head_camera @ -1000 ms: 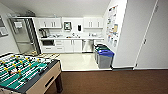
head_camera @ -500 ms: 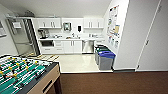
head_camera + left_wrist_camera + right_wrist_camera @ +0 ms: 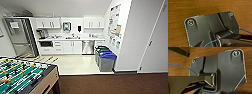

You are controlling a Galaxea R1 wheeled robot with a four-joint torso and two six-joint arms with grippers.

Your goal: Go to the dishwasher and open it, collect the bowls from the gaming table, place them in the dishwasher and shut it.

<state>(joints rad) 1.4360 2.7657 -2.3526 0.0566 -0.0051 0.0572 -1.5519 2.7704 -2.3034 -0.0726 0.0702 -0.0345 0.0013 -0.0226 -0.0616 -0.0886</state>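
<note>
We look across brown carpet (image 3: 112,85) that meets a pale kitchen floor (image 3: 75,63) toward twelve o'clock. On that floor, at about one o'clock, two bins stand touching each other by the wall: a grey one with a blue lid (image 3: 107,61) and, just behind it, one with a green lid (image 3: 101,50). At the far wall a worktop (image 3: 70,39) carries a dark coffee machine (image 3: 42,33) at its eleven o'clock end. Nearby at ten o'clock, a foosball table (image 3: 23,77) stands on the carpet.
</note>
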